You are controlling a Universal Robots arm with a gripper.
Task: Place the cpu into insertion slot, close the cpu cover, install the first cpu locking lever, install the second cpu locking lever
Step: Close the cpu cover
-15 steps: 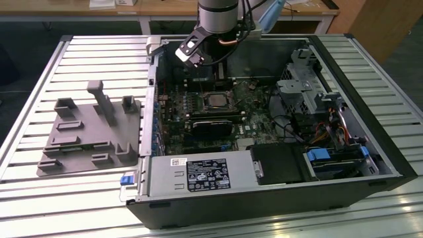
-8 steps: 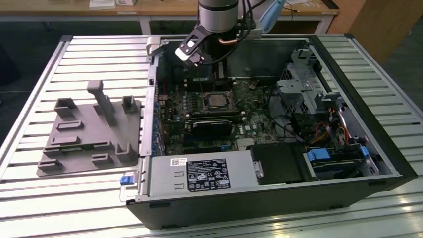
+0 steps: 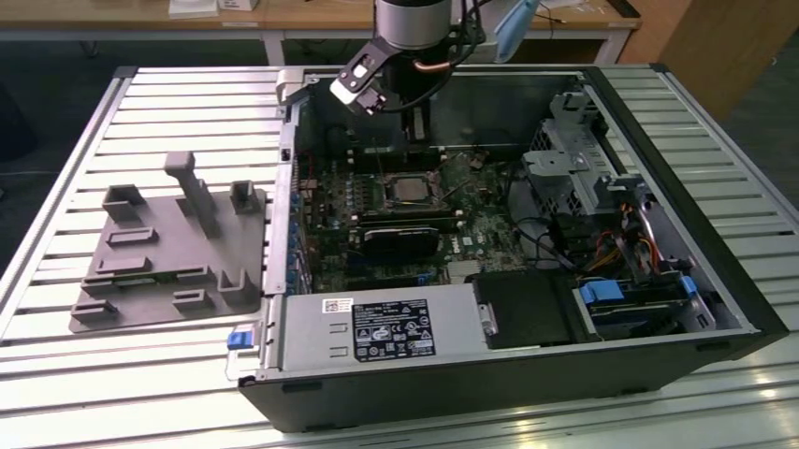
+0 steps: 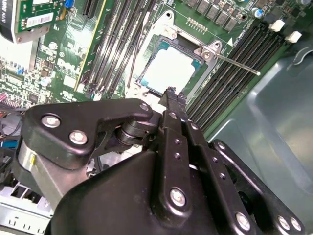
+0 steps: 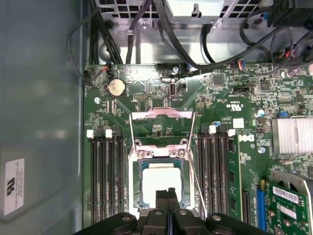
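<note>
The claw is hanging clenched, gripping nothing, close over the cpu; the cpu is lying flat in the slot; a thin lever is sticking out beside it.

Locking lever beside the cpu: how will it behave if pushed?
The locking lever is a thin bare metal rod, likely springy and slick; a push may slip off. Anchored at one end beside the cpu, it should pivot, not slide.
</note>
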